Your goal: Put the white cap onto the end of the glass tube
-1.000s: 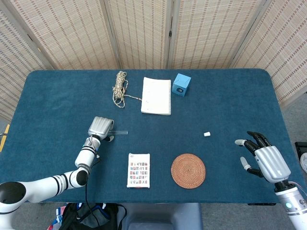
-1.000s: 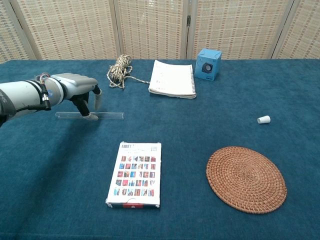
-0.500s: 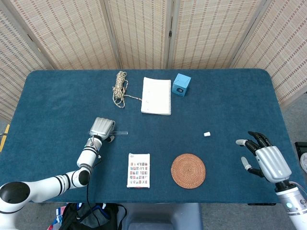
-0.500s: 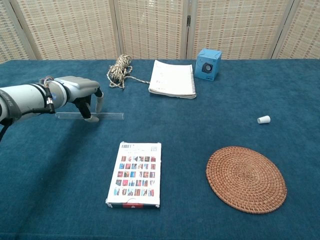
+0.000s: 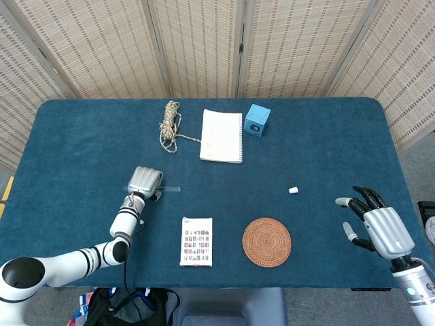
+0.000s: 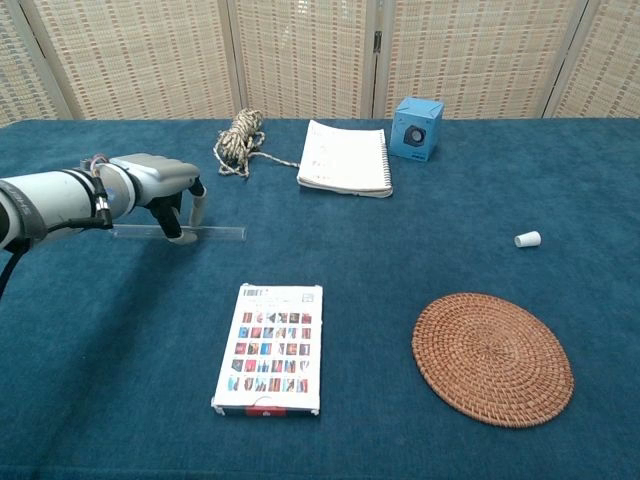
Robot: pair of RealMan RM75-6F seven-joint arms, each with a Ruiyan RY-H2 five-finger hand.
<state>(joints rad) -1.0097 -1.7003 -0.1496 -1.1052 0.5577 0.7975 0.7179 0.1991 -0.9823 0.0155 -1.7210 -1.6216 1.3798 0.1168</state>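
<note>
The glass tube (image 6: 180,232) lies flat on the blue table (image 6: 400,400) in the left middle of the chest view, and our left hand (image 6: 160,185) is over it with its fingers (image 6: 176,225) curled down around the tube, touching it; whether they already clamp it firmly we cannot tell, since the tube rests on the cloth. The white cap (image 6: 527,239) sits alone at the right middle of the frame, well apart from the tube. Our right hand (image 5: 378,225) hovers at the lower right of the head view, fingers spread and holding nothing. We judge the step in hand is securing the tube. Next we need to lift it with one end exposed, while our right hand reaches in to pinch the cap.
</note>
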